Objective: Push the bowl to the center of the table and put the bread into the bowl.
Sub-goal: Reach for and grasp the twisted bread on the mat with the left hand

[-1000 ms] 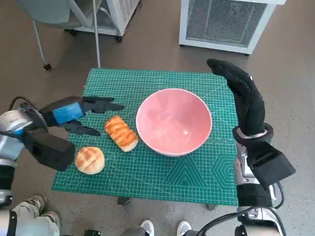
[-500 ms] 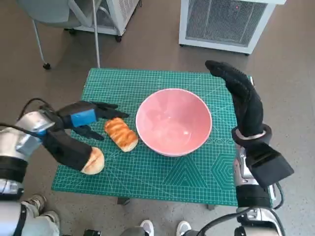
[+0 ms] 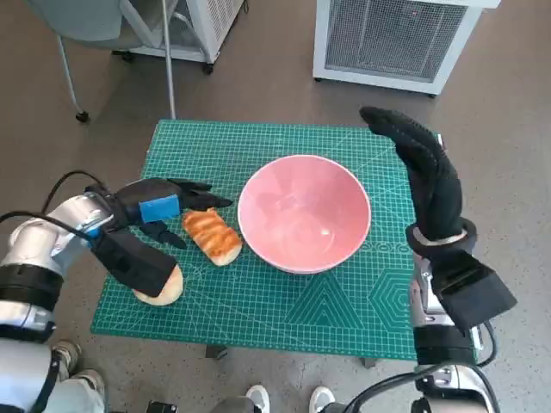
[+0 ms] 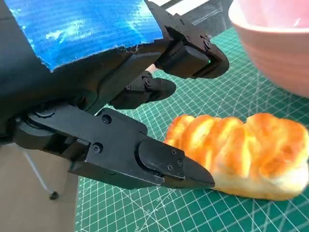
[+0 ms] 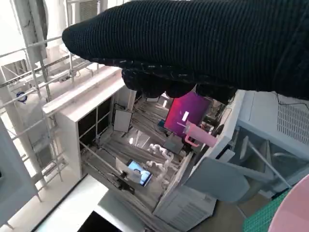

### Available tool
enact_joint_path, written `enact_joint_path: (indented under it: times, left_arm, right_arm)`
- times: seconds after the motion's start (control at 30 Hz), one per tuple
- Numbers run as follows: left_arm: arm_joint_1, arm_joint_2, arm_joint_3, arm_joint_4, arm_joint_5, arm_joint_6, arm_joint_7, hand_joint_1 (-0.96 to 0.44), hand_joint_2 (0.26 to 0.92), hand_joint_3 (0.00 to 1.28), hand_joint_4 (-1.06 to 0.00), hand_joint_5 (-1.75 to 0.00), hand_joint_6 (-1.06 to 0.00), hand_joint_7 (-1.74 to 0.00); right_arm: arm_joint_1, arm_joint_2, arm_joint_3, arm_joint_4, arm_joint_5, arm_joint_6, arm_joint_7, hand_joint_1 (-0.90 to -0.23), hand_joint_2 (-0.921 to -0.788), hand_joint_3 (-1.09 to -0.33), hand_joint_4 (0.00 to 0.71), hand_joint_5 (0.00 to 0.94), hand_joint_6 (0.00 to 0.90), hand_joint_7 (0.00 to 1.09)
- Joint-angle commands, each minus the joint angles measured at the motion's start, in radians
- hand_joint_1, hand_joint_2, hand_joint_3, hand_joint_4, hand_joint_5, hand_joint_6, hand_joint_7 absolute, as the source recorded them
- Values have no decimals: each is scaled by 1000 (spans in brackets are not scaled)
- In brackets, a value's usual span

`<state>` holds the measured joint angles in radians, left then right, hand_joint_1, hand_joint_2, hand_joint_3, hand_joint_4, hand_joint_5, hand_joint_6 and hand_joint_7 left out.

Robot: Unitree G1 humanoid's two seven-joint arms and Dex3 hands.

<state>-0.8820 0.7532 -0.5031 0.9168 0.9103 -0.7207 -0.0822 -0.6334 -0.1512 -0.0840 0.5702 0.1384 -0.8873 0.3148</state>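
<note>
1. Nearest the robot, a round bun (image 3: 164,286) lies at the near left corner of the green cutting mat (image 3: 284,318), half hidden under the left forearm. That arm could nudge it off the edge as it swings.
2. Just beyond, the left hand (image 3: 159,209) hovers with its fingers spread and nothing between them. The left wrist view shows its fingers (image 4: 145,154) flanking one end of the long bread (image 4: 241,152) without clearly touching it.
3. The long bread (image 3: 212,234) lies flat on the mat, just left of the pink bowl (image 3: 304,212) and near its wall.
4. The bowl sits roughly mid-table, a little toward the right, and holds no bread.
5. Risks, as a judgement: a grasp at the loaf's end may let it pivot or slip; soft bread may squash; a low lift could catch the bowl's rim and shove it.
6. Farther right, the right hand (image 3: 426,176) stands raised beside the bowl, fingers extended, holding nothing.
7. Only the left wrist view shows how the fingers stand around the loaf. Only the head view shows the bun and the bowl's place. The right wrist view shows the glove (image 5: 203,43), a sliver of bowl rim and shelving beyond.
</note>
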Motion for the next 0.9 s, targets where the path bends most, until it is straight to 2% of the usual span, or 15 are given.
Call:
enact_joint_path:
  times: [0.03,0.3,0.53,0.77,0.9]
  left_arm:
    - [-18,-30,-48,27,44,39,28,-250,753,2,-303,-10,-390,-5]
    - [-31,-68,-102,78,80,82,63,-271,771,8,-315,-7,-408,-10]
    - [-41,-120,-146,154,91,117,75,-162,818,24,-341,-12,-424,-13]
    - [-46,-167,-175,238,77,156,50,-126,893,39,-475,-33,-540,-51]
    - [-41,-176,-188,270,71,156,46,-106,915,107,-579,-64,-653,-105]
  right_arm:
    - [26,-2,-3,5,10,14,5,-671,-921,-815,236,1,-1,619]
    - [27,-5,-2,4,20,14,10,-670,-921,-816,239,2,-1,623]
    - [27,-4,-1,8,21,11,10,-668,-921,-814,244,5,-1,625]
    - [29,-2,-2,7,23,11,10,-666,-921,-813,247,6,-1,626]
    - [28,-3,-3,10,25,11,10,-665,-921,-813,247,6,-1,627]
